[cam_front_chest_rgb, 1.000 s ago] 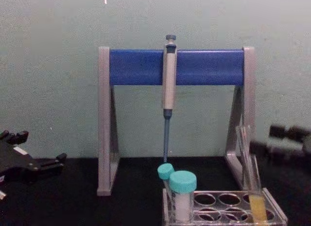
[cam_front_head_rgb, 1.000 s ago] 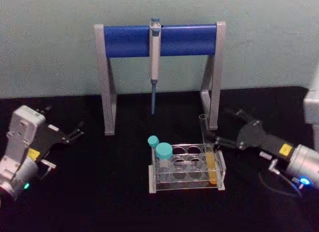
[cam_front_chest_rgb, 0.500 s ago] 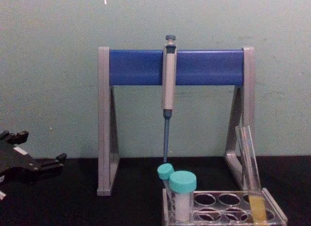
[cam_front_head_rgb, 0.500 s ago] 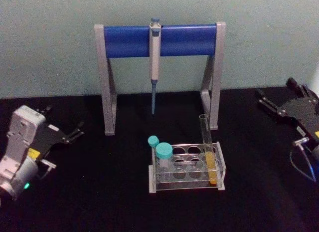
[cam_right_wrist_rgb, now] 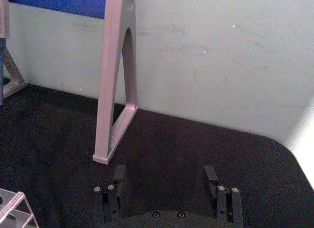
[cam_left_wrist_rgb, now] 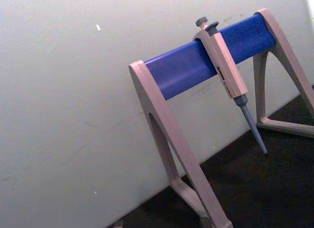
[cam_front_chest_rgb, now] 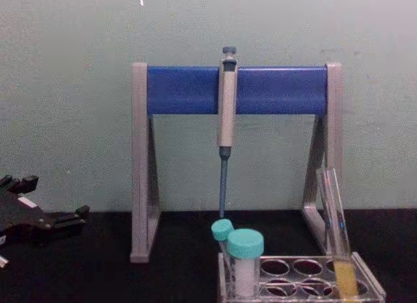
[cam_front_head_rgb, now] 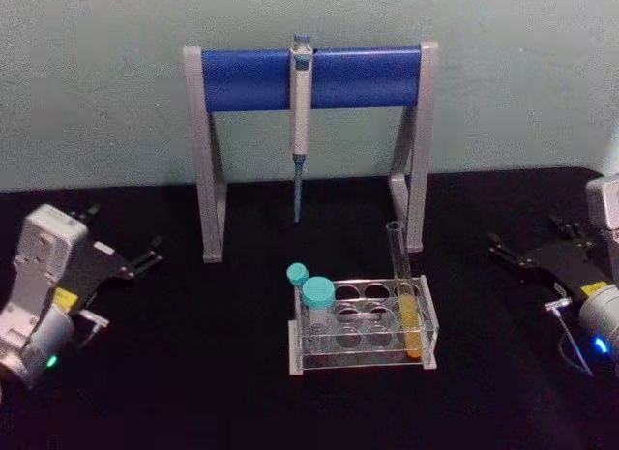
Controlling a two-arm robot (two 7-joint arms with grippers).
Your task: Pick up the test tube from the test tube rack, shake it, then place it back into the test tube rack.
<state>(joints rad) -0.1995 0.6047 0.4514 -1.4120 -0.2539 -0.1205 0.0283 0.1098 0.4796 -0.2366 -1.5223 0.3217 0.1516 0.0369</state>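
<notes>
The test tube stands in the right end hole of the clear test tube rack, leaning slightly, with yellow-orange liquid in its lower part. The chest view has the test tube rising out of the rack at the lower right. My right gripper rests open over the black table, well to the right of the rack and holding nothing. In the right wrist view its fingers are spread wide apart, and a rack corner sits at the edge. My left gripper is parked open at the far left.
A grey-and-blue pipette stand spans the back of the table, with a pipette hanging from its bar. Two teal-capped tubes stand at the rack's left end. The stand's right leg is just behind the test tube.
My right gripper pulled away from the test tube to the right, and now sits lower at the right side. The tube stays in the rack. The left arm has not moved.
</notes>
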